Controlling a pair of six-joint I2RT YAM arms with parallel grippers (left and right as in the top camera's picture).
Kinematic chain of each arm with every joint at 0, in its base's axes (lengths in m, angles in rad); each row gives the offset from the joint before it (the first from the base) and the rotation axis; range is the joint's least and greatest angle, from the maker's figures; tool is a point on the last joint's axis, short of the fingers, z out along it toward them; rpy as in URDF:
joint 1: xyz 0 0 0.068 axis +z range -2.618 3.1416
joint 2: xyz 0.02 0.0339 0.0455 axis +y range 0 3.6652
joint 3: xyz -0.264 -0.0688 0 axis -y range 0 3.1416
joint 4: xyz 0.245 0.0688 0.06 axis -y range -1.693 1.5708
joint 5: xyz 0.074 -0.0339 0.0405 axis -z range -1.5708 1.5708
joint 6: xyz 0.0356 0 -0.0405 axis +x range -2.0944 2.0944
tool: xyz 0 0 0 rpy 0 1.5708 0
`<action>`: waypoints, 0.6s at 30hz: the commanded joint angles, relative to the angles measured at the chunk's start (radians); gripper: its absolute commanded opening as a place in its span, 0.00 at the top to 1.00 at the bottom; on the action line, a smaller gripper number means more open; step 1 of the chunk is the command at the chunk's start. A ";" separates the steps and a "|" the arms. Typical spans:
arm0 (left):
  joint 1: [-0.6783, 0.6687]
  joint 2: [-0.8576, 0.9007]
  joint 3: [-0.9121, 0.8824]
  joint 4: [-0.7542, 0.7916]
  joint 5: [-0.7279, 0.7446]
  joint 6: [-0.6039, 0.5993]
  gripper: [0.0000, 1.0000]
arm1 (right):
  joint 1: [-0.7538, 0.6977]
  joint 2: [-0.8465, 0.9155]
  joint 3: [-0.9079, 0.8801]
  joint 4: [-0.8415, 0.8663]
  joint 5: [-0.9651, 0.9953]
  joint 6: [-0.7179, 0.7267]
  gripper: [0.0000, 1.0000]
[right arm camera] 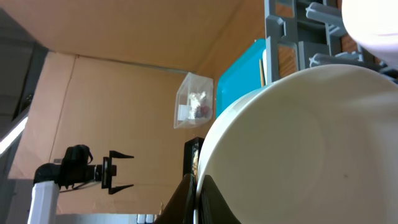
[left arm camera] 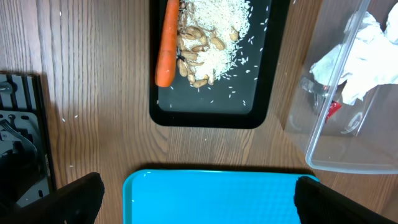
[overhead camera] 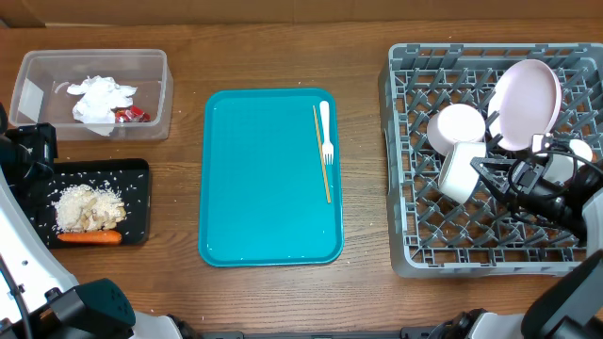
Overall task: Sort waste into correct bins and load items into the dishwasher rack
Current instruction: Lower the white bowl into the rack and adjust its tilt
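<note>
The right jaws are clamped on the rim of a white bowl (overhead camera: 459, 174) that lies tilted in the grey dishwasher rack (overhead camera: 415, 254) at the right of the bench (overhead camera: 179, 292), beside a second bowl (overhead camera: 459, 127) and the plate (overhead camera: 525, 102). The left jaws stand wide apart, holding nothing, at the left. The fork (overhead camera: 326, 132) lies on the teal tray (overhead camera: 264, 188). Napkins (overhead camera: 102, 94) and the red wrapper (overhead camera: 132, 115) sit in the clear tub (overhead camera: 28, 66), and scraps (overhead camera: 89, 207) and the carrot (overhead camera: 89, 238) in the black tray (overhead camera: 137, 169).
</note>
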State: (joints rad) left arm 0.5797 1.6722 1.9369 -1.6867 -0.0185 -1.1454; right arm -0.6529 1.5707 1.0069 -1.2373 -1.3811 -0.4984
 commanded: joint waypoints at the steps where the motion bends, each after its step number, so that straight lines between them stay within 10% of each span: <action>1: 0.001 -0.001 0.002 -0.003 -0.008 0.012 0.00 | -0.002 0.009 -0.006 0.015 -0.023 -0.060 0.96; 18: 0.001 -0.001 0.002 -0.003 -0.008 0.012 0.00 | 0.001 0.009 -0.010 -0.061 -0.128 -0.060 0.96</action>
State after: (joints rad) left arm 0.5797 1.6722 1.9369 -1.6867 -0.0185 -1.1454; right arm -0.6529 1.5795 1.0069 -1.3022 -1.4769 -0.5426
